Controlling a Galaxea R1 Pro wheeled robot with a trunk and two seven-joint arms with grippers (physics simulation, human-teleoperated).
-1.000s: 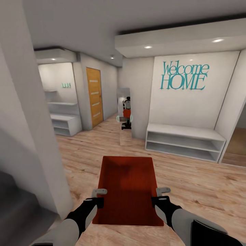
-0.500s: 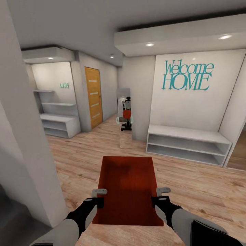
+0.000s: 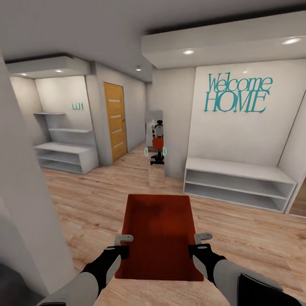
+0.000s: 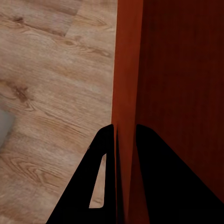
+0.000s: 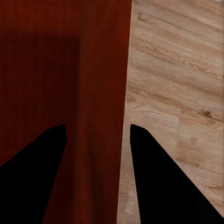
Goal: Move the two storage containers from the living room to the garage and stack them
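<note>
One storage container, an orange-red open-topped bin, is held level in front of me above a light wood plank floor. My left gripper is clamped on its left long wall and my right gripper on its right long wall. In the left wrist view the fingers pinch the bin's wall tightly, with the left gripper shut on it. In the right wrist view the right gripper straddles the bin's wall, one finger inside and one outside.
A white pillar stands close on my left. Ahead are a tall mirror showing my reflection, a low white bench shelf under "Welcome HOME" lettering, a wooden door and white shelving at the back left. Plank floor lies open ahead.
The whole view has shifted: the pillar on the left has slid toward the frame's edge and more of the left alcove shows. The bin and both grippers keep the same pose.
</note>
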